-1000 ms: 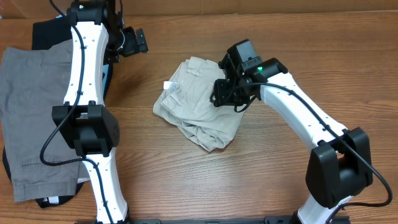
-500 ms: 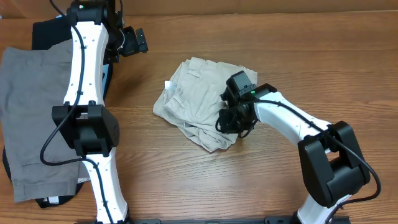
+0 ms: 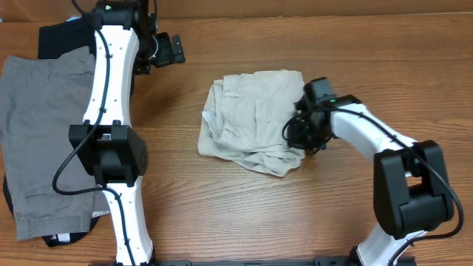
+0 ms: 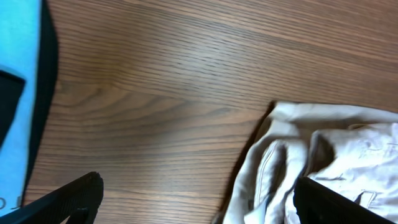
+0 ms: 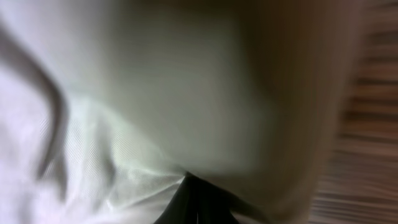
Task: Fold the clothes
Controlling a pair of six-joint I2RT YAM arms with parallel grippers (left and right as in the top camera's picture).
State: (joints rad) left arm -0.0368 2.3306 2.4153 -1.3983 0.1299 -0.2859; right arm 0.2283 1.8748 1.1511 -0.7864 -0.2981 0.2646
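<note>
The cream shorts (image 3: 251, 122) lie crumpled in the middle of the table. My right gripper (image 3: 299, 133) is at their right edge, shut on a pinch of the cream cloth; in the right wrist view the cloth (image 5: 155, 93) fills the frame and puckers at the closed fingertips (image 5: 193, 193). My left gripper (image 3: 177, 50) hovers open and empty at the back, left of the shorts. In the left wrist view its two dark fingers (image 4: 193, 199) are spread wide over bare wood, with the shorts' edge (image 4: 311, 162) at the right.
Grey shorts (image 3: 37, 133) lie at the left edge over a black and light-blue garment (image 3: 55, 33), whose blue and black cloth also shows in the left wrist view (image 4: 18, 74). Wood table (image 3: 222, 214) all around.
My right gripper came down to the shorts' right edge, closed on it and dragged the shorts to the right. The left gripper shifted slightly right.
</note>
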